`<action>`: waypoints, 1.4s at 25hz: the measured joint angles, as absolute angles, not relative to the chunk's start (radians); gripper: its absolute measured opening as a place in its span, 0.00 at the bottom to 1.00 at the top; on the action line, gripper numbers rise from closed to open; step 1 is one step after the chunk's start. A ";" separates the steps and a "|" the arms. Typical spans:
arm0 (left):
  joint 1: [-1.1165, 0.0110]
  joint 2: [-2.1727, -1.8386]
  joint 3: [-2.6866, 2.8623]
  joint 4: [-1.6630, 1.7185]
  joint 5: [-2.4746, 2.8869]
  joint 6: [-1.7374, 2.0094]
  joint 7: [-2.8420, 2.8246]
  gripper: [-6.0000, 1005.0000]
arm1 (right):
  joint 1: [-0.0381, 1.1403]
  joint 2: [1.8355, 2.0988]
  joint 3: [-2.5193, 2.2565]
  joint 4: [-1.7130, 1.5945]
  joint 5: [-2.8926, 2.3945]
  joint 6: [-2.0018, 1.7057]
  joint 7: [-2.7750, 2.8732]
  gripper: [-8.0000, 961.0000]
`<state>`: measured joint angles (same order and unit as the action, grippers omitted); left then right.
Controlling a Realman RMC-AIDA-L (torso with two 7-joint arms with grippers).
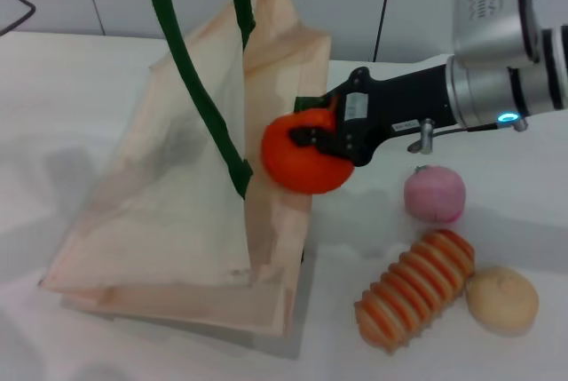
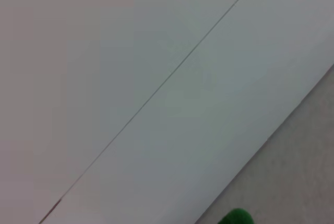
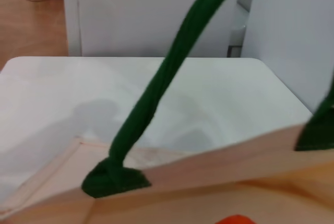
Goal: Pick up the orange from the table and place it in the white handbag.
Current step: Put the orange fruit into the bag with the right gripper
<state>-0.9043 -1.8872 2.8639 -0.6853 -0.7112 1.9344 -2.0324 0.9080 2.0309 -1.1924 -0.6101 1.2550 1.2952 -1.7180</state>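
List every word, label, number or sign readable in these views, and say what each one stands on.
No text can be read in any view.
Small white label on the black body of the right gripper, which holds the orange: too small and blurred to read.
White handbag, its green handles, the table and the other fruits: no print visible.
Left wrist view: no writing.

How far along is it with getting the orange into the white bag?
Pickup looks done: the right gripper holds the orange off the table, at the white handbag rim. In hand: carrying it to the opening. Left: release inside. The green handles are pulled upward; the left gripper isn't visible.
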 joint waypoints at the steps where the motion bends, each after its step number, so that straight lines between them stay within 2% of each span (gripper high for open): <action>1: -0.906 -1.887 2.864 -0.685 -0.715 1.934 -2.034 0.14 | 0.913 2.031 -1.210 -0.608 1.268 1.290 -1.718 0.14; 19: -0.919 -1.879 2.864 -0.678 -0.722 1.933 -2.042 0.14 | 1.000 2.039 -1.613 -0.575 1.550 1.049 -1.712 0.13; 26: -0.919 -1.879 2.864 -0.677 -0.734 1.933 -2.043 0.14 | 1.000 2.042 -1.689 -0.574 1.621 0.902 -1.709 0.13; 35: -0.915 -1.879 2.864 -0.676 -0.737 1.932 -2.043 0.14 | 0.998 2.042 -1.697 -0.578 1.637 0.890 -1.715 0.13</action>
<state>-0.9152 -1.8791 2.8639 -0.6765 -0.7367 1.9319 -2.0432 0.9983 2.0417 -1.6969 -0.5784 1.6367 0.8895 -1.7146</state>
